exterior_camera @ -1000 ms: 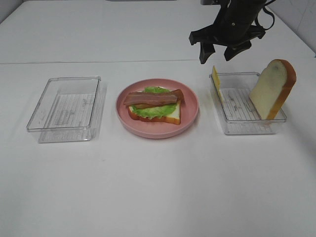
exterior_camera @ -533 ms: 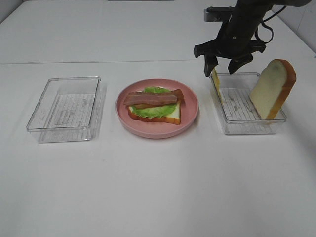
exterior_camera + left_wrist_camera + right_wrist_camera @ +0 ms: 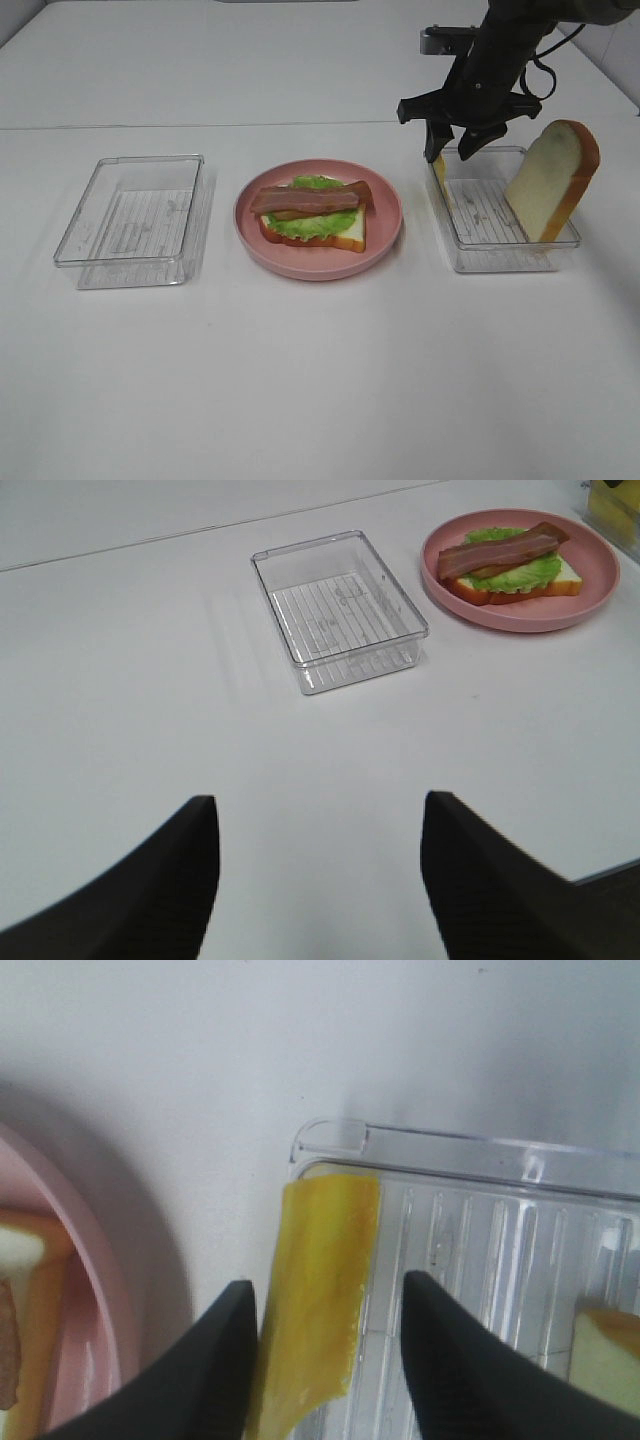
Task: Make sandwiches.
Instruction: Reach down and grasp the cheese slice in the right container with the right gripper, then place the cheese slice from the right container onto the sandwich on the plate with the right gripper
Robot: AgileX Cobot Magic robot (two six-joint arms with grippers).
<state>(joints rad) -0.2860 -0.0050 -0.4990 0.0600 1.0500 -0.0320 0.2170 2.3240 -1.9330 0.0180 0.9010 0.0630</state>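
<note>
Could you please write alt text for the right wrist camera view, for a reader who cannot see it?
The right gripper, jaws open, straddles a yellow cheese slice standing on edge against one wall of a clear plastic tray. The rim of a pink plate lies just outside that wall, and a bread slice shows at the tray's other side.

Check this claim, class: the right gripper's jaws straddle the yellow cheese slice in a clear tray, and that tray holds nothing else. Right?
Wrong in one respect: the clear tray also holds a bread slice, leaning at its other side, as the exterior high view shows. The right gripper does straddle the yellow cheese slice with its jaws.
</note>
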